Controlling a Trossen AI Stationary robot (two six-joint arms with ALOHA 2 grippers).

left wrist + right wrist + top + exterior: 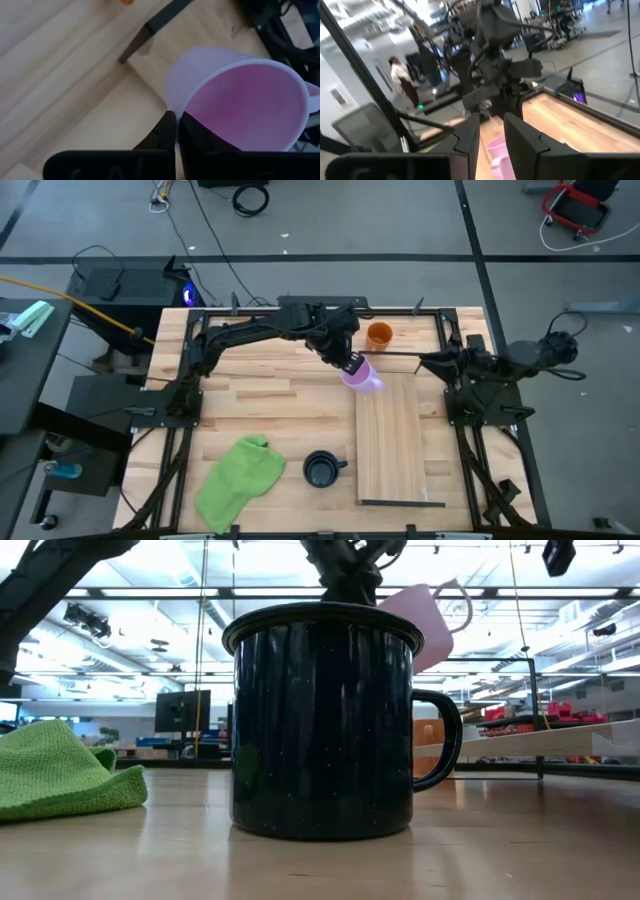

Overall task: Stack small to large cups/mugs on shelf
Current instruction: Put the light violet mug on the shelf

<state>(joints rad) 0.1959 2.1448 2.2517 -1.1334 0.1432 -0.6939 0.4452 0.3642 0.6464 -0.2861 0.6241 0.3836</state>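
Note:
My left gripper (352,364) reaches over the table's far middle, shut on the light purple mug (363,377), which hangs above the far end of the shelf (398,440). The low view shows this purple mug (428,622) raised and tilted behind the black mug. The shelf is a light-wood board lying flat, with a black wire frame (400,355) at its far end. The orange mug (379,335) stands upright beyond that end. The black mug (322,469) stands near the front edge, left of the shelf. My right gripper (492,136) moves, part open, at the table's right, pointing at the purple mug (498,150). My left gripper pinches the purple mug's wall at the rim (186,107), on the side away from the handle (313,102). One finger (202,142) is inside the mug and the other (161,136) outside. The fingers come down from above at a slant. The mug is lifted clear and tilted.
A crumpled green cloth (240,478) lies at the front left of the plank tabletop. The right arm (490,365) sits beside the shelf's far right corner. Black frame rails run along the table's left and right edges. Bare board shows along the shelf's middle and near end.

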